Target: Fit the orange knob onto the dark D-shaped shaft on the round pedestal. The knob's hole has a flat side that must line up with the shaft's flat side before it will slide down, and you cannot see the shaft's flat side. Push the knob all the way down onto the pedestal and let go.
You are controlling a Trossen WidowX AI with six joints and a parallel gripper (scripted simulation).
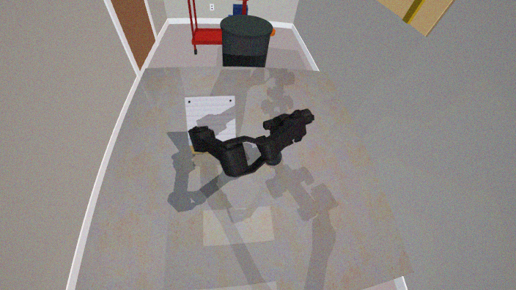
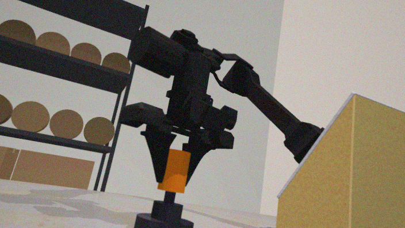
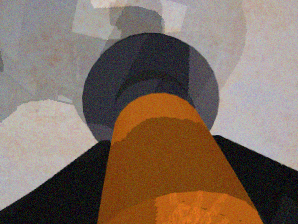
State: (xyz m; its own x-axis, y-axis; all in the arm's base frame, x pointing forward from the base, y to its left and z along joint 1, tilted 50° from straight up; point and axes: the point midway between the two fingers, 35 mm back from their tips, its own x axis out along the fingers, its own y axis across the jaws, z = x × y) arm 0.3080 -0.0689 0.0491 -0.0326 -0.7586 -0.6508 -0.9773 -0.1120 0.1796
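Exterior view: the knob (image 2: 174,170) hangs upright in my gripper (image 2: 174,173), pinched between the two dark fingers (image 2: 157,155) with their tips low on its sides, its lower edge just above the shaft (image 2: 169,196). A short stub of shaft shows between knob and pedestal (image 2: 167,211), so I judge it is not seated.

I read the knob as a stiff, light, smooth-walled cylinder. It should not crush, but it could twist or slip in the fingers if I press down while the flats disagree. A hold low on the sides, as now, leaves less of the bottom free to go down to the pedestal.

In the wrist view the knob (image 3: 174,183) fills the space below the gripper and covers the shaft entirely; only the pedestal's dark rim (image 3: 100,96) shows beyond it. I cannot see the hole, its flat or the shaft's flat from any camera. From the top the arm (image 1: 238,154) hides knob and pedestal alike. The pedestal's foot is cut off at the bottom of the exterior view, so its seat on the counter (image 2: 72,205) is out of sight.
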